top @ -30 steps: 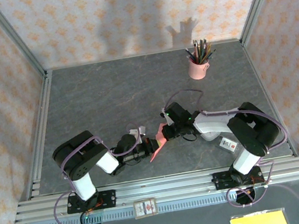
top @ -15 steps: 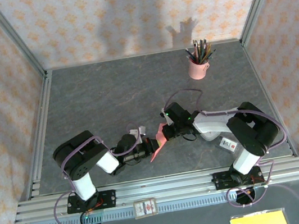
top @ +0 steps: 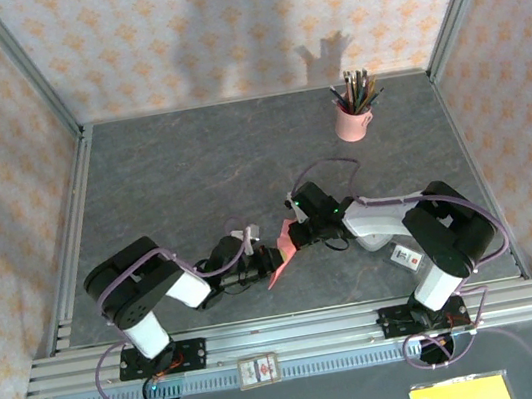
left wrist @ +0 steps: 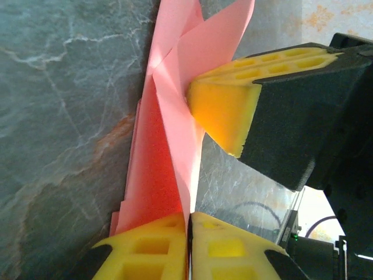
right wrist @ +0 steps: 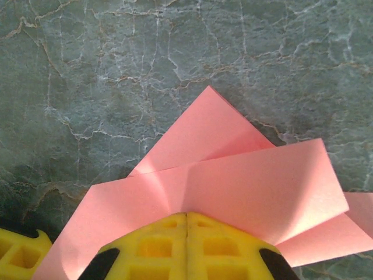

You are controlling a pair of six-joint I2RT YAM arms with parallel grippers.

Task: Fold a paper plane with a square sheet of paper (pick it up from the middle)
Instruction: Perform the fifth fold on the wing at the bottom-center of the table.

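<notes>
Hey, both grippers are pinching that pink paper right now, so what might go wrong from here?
1. The left gripper and right gripper both clamp the pink paper. If they pull apart, the thin sheet may tear.
2. The folded layers fan apart instead of lying flat, so the creases might shift or spring open if either grip loosens.

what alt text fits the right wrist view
Folded pink paper is pinched in the right gripper, whose yellow fingers meet at the bottom edge. Behind it lies a grey marbled table.
</notes>
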